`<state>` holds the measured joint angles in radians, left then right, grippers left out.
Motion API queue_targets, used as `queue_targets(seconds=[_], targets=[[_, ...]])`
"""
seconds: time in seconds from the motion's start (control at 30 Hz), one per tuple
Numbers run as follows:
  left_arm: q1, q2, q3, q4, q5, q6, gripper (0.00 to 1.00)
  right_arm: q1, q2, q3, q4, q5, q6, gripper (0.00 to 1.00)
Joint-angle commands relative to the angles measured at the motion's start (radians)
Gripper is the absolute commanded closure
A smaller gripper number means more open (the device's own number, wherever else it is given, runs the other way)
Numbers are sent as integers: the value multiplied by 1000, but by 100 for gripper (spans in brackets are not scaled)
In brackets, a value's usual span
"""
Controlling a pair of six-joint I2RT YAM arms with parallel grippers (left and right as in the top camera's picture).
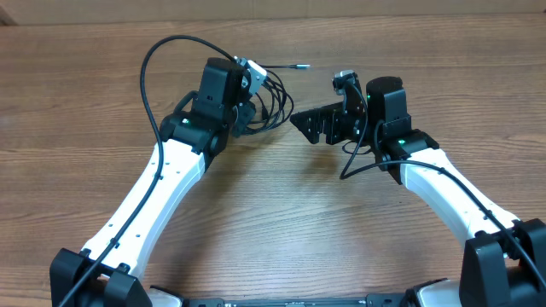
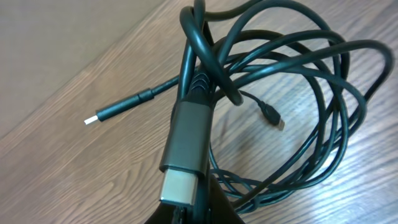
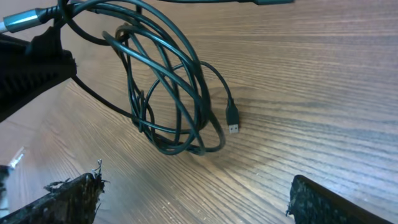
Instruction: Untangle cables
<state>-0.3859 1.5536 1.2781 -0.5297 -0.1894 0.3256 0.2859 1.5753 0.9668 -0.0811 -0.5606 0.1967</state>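
A tangled bundle of thin black cables (image 1: 271, 101) hangs from my left gripper over the wooden table between the arms. My left gripper (image 2: 186, 214) is shut on a thin cable of the bundle, beside a grey plug with a silver tip (image 2: 185, 143), and holds it over the table. A free black plug with a silver tip (image 2: 118, 111) sticks out in the air above the table. A small plug (image 2: 272, 118) lies inside the loops. My right gripper (image 3: 196, 193) is open and empty, just short of the coiled loops (image 3: 168, 93) and the small plug (image 3: 232, 119). In the overhead view it (image 1: 309, 126) sits right of the bundle.
One loose cable end (image 1: 299, 65) sticks out toward the right. The left arm's own black cable (image 1: 153, 77) arcs above the arm. Bare wood surrounds the bundle.
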Motion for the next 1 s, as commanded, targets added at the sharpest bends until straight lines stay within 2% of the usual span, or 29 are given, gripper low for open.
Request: queue_targets(seconds=[0.0,0.1,0.3,0.43,0.63,0.83,0.97], targets=[[-1,-12,16,9,86,35,96,0,-25,16,4,6,-104,6],[-1,-12,16,7,170,98,96,0,-25,16,0,6,-183,6],[2,-12,16,-74,409,321,96,0,-25,16,-3,6,-375,6],[18,-12,16,-127,426,430,96,0,-27,16,-3,6,-498,6],[75,-12,16,-154,427,524,96,-2,-39,16,-2,6,-663,10],[124,-12,16,-165,529,681,96,-2,-43,16,14,6,-704,13],[124,-11,16,-171,632,803,96,-2,-43,16,53,-48,-704,20]])
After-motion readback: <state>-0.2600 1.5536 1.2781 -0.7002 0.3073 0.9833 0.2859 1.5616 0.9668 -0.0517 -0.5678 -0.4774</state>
